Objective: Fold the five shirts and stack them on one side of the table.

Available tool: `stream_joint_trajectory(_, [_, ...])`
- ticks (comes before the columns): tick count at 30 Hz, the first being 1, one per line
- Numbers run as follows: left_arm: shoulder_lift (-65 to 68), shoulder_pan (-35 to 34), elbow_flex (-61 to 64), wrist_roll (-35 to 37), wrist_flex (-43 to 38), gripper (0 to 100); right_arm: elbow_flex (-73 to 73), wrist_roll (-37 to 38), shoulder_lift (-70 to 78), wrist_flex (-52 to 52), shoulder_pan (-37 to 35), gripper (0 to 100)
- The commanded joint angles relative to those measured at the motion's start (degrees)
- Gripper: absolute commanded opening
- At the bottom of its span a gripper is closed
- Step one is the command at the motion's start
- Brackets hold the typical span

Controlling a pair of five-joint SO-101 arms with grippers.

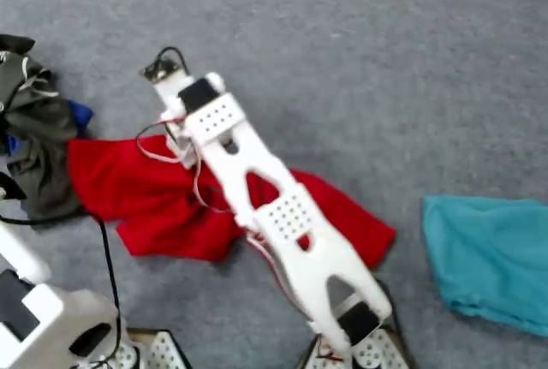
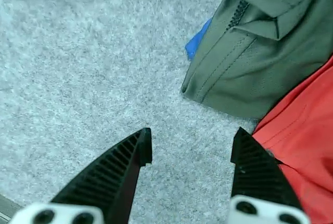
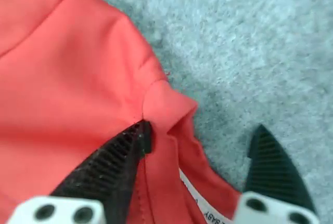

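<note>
A grey carpeted counter (image 1: 385,61) seen from above carries several loose garments. The red shirt (image 1: 145,193) lies crumpled and half spread, left of centre. A teal shirt (image 1: 488,249) sits well apart at the right edge. An olive shirt (image 1: 43,138) is bunched at the left edge, touching the red one, with a bit of blue cloth (image 1: 80,115) under it. The white right arm (image 1: 257,189) stretches from the near edge across the red shirt. The left arm (image 1: 43,318) is at the near left corner. The right gripper (image 3: 203,133) hangs over the red shirt's edge by the collar. Its fingers (image 3: 114,167) are spread and hold nothing, one above the fabric and the other above bare counter. The left gripper (image 2: 192,135) hangs over bare counter just beside the olive shirt, its fingers (image 2: 114,177) likewise spread and empty. A small white label (image 3: 208,206) shows inside the red collar. The shirt looks thin, light and limp, likely to sag and slide. A pinch on the doubled collar seam or a hem corner would probably hold best.
</note>
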Motion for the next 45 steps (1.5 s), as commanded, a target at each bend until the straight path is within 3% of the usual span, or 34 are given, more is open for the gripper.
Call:
stream_joint_trajectory(1, [-0.57, 1.05, 0.00, -0.09, -0.53, 25, -2.95, -0.44, 0.04, 0.79, -0.40, 12.2])
stream_joint_trajectory(3, [-0.57, 1.14, 0.00, -0.18, -0.26, 25, -3.03, -0.44, -0.04, 0.79, 0.22, 0.8])
stream_joint_trajectory(12, [-0.57, 1.05, 0.00, -0.26, -0.09, 25, -3.21, -0.44, -8.04, 0.97, 9.36, 0.5])
stream_joint_trajectory(20, [-0.57, 3.52, 0.09, -0.26, 0.00, 25, -1.54, -0.44, -18.24, 1.05, 23.43, 0.5])
stream_joint_trajectory(31, [-0.57, 23.30, 0.09, -0.09, 4.31, 25, 21.85, 0.18, -23.34, 0.88, 46.81, 0.5])
stream_joint_trajectory(34, [-0.57, 28.66, 0.09, 0.00, 4.22, 26, 23.87, 4.22, -23.43, 0.88, 51.82, 0.5])
stream_joint_trajectory(40, [-0.48, 37.19, 0.00, 0.00, 3.87, 26, 25.45, 8.44, -23.60, 1.05, 59.03, 0.5])
stream_joint_trajectory(45, [-0.48, 40.26, -0.18, 0.00, 3.87, 26, 33.98, 13.54, -26.95, 1.05, 60.44, 3.4])
